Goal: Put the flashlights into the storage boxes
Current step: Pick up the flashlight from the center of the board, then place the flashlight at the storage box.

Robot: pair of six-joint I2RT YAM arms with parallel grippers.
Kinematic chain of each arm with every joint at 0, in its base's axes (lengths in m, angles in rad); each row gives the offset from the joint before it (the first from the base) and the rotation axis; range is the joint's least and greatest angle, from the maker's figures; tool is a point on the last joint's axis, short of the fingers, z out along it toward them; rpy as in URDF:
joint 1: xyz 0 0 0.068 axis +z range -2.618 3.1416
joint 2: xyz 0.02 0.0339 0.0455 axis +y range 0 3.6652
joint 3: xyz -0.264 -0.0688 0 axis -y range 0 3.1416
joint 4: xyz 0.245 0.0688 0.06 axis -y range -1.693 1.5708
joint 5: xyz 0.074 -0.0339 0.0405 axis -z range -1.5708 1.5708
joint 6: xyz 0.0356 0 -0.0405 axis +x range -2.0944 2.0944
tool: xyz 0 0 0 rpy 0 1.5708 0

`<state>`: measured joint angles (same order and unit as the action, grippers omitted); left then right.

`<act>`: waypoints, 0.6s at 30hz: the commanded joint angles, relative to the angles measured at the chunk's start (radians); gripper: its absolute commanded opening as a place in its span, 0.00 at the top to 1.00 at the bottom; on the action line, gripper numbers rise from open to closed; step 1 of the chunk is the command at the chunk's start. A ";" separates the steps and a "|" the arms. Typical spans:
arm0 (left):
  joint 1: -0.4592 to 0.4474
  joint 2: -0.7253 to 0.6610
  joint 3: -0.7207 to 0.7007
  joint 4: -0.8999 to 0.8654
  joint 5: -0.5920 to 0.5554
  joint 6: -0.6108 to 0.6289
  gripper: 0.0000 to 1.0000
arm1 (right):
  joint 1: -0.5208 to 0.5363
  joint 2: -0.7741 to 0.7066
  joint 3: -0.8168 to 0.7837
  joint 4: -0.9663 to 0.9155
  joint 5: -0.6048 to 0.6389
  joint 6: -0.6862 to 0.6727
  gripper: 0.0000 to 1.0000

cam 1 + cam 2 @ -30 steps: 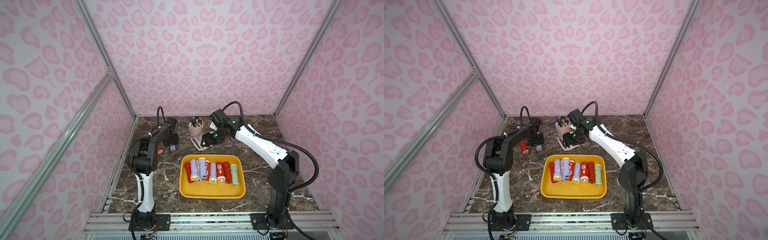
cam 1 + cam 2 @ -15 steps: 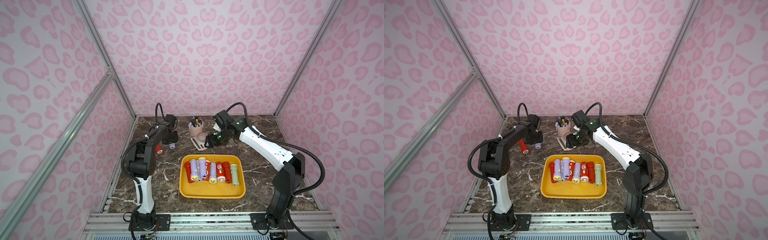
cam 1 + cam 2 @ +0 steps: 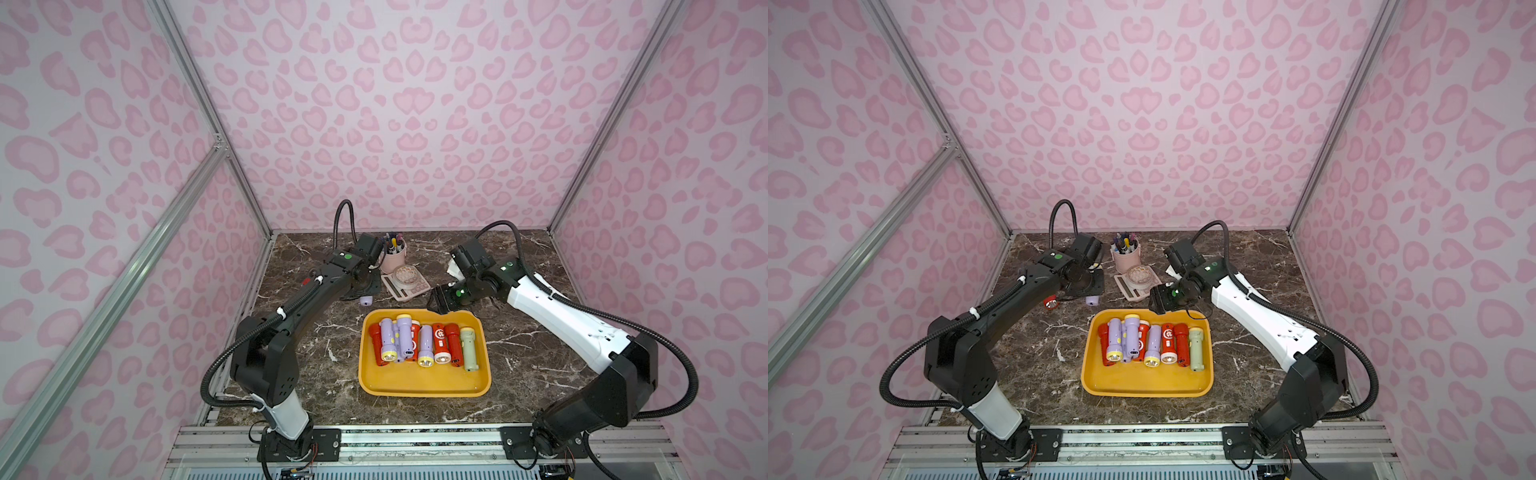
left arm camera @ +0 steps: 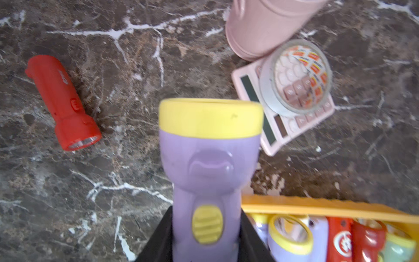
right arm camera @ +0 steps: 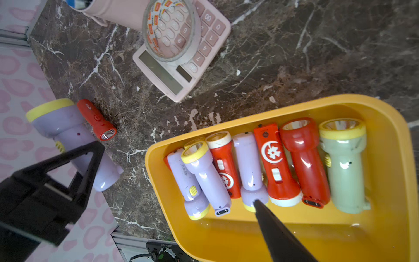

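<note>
Black fingers of the left gripper pinch the barrel of a lilac flashlight with a yellow head ring and switch. It is held just beyond the far-left corner of the yellow-orange tray, tail toward the tray and head away.

The right gripper is over the tray's far rim, partly open.

About eight flashlights lie side by side in the tray's far half, long axes across it and heads mixed; two red ones carry a white crescent-and-flower emblem.

A red flashlight lies farther out, lens toward the tray, its white lettering seemingly too small to read.

A calculator with numbered keys, beyond the far rim, carries a tape roll.
</note>
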<state>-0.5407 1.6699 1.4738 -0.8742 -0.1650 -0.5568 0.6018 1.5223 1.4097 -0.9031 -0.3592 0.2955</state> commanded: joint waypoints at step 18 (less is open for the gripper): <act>-0.516 0.016 -0.035 -0.076 -0.076 -0.418 0.70 | -0.045 -0.442 -0.328 -0.087 0.051 0.052 0.35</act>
<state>-1.0363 1.6714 1.4403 -0.9466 -0.2115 -0.9077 0.5564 1.1126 1.1004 -0.9607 -0.3325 0.3309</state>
